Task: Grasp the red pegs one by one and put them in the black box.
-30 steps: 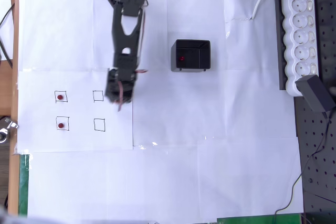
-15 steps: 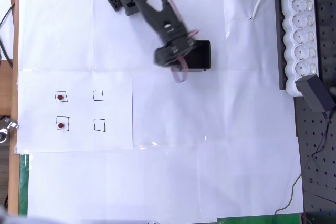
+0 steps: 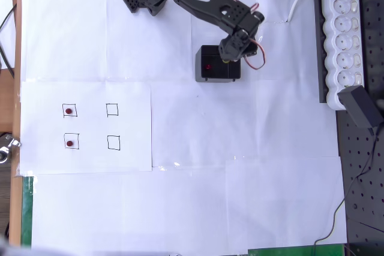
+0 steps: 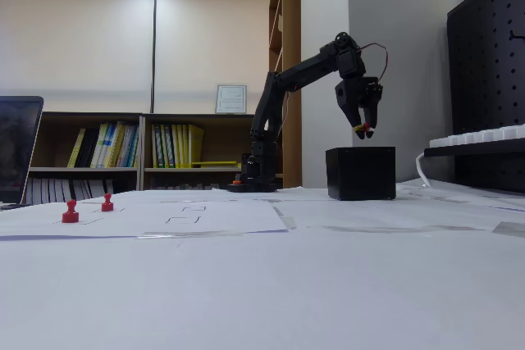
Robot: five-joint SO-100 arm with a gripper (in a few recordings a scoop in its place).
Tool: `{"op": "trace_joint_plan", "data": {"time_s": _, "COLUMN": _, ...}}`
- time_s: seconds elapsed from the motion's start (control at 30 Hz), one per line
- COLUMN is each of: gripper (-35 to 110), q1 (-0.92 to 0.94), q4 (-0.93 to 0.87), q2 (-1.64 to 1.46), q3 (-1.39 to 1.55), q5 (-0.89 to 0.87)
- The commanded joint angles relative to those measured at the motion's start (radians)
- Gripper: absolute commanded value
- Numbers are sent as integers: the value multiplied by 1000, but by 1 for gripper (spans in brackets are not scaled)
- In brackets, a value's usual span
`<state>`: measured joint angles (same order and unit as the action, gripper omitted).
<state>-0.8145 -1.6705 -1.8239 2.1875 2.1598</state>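
In the fixed view two red pegs stand nearest, on the printed squares of the white paper, well apart from the claw. Farther back, the black box holds one peg. The gripper hangs just above the box, clenched on another red peg.

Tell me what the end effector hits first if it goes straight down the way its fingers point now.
Probably the small square black plastic box. In the fixed view the end effector hangs above it, fingertips down with something red pinched between them. Overhead it sits near the box's right rim, so whether it meets rim or hollow is unclear.
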Motion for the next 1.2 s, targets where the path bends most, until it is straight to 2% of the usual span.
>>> {"op": "trace_joint_plan", "data": {"time_s": 0.0, "gripper": 0, "q1": 25, "q4": 29, "q2": -18, "q3": -11, "q5": -15}}
{"op": "trace_joint_plan", "data": {"time_s": 0.13, "gripper": 3, "q1": 35, "q4": -5, "q2": -54, "q3": -44, "q5": -74}}
{"op": "trace_joint_plan", "data": {"time_s": 0.3, "gripper": 14, "q1": 51, "q4": -43, "q2": -41, "q3": -38, "q5": -78}}
{"op": "trace_joint_plan", "data": {"time_s": 0.47, "gripper": 17, "q1": 48, "q4": -121, "q2": 8, "q3": 63, "q5": -78}}
{"op": "trace_joint_plan", "data": {"time_s": 0.63, "gripper": 17, "q1": 109, "q4": -130, "q2": 175, "q3": 175, "q5": -97}}
{"op": "trace_joint_plan", "data": {"time_s": 0.7, "gripper": 16, "q1": 167, "q4": -81, "q2": 298, "q3": 110, "q5": -149}}
{"op": "trace_joint_plan", "data": {"time_s": 0.87, "gripper": 16, "q1": 526, "q4": 360, "q2": 649, "q3": -572, "q5": -420}}
{"op": "trace_joint_plan", "data": {"time_s": 0.97, "gripper": 16, "q1": 815, "q4": 739, "q2": 732, "q3": -1040, "q5": -684}}
{"op": "trace_joint_plan", "data": {"time_s": 1.07, "gripper": 15, "q1": 1035, "q4": 997, "q2": 690, "q3": -1232, "q5": -825}}
{"op": "trace_joint_plan", "data": {"time_s": 1.17, "gripper": 12, "q1": 1193, "q4": 1221, "q2": 611, "q3": -1312, "q5": -819}}
